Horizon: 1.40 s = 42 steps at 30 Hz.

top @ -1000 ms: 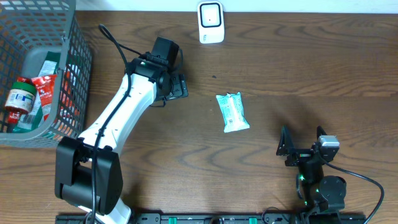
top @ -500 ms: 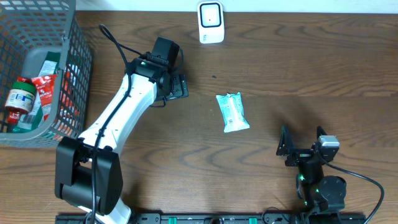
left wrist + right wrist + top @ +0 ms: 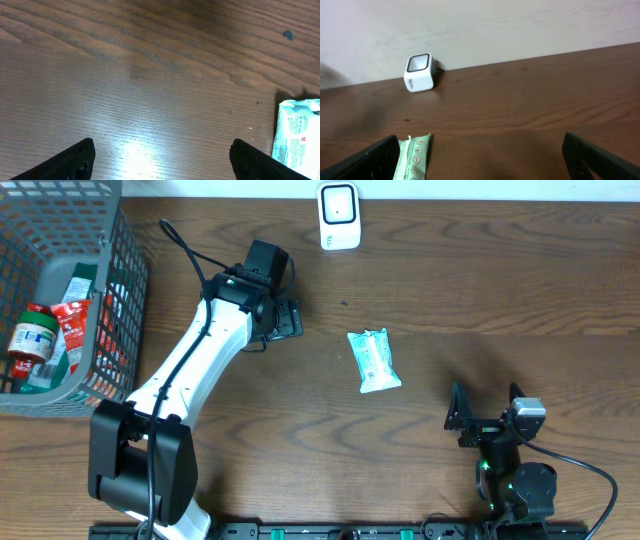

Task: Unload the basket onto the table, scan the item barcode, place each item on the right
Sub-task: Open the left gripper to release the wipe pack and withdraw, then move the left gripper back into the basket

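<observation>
Near right: right claw [image 3: 483,404] is sitting raised, jaws standing wide, gripping nothing. Mid-worktop [image 3: 480,290]: green-white packet [image 3: 374,361] is lying flat, untouched. Just left of it, left claw [image 3: 286,320] is hovering over bare wood, jaws wide, empty. Far edge: scanner [image 3: 339,216] is standing. Judgement: pickup is pending. Left claw should be shifting right, straddling the packet's narrow width, then presenting the barcode face, not discernible here, to the scanner window.
</observation>
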Motion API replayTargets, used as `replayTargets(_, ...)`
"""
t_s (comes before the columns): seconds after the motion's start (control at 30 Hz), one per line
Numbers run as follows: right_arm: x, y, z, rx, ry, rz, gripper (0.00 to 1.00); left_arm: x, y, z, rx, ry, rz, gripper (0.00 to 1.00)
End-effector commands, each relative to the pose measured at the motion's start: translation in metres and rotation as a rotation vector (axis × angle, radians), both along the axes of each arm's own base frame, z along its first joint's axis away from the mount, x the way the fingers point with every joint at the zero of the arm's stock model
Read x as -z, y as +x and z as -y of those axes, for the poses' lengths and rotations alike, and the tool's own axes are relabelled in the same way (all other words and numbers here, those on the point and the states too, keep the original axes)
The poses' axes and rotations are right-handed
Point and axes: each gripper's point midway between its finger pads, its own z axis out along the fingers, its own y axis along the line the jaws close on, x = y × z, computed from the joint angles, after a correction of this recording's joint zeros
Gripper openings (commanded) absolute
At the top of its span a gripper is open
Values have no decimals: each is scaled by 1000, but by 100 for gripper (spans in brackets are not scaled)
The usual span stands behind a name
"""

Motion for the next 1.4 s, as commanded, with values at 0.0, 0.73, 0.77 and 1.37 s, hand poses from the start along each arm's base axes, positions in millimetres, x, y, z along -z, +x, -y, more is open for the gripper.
replayTargets(0.0, 1, 0, 1, 5, 4, -5, 99, -1, 0, -4, 5, 15, 4, 87)
replayTargets(0.73, 1, 0, 1, 5, 4, -4, 99, -1, 0, -4, 5, 16, 3, 87)
replayTargets(0.77, 1, 0, 1, 5, 4, -5, 99, -1, 0, -4, 5, 16, 3, 87)
replayTargets(1.37, 1, 0, 1, 5, 4, -5, 99, -217, 45, -54, -43, 92, 407, 67)
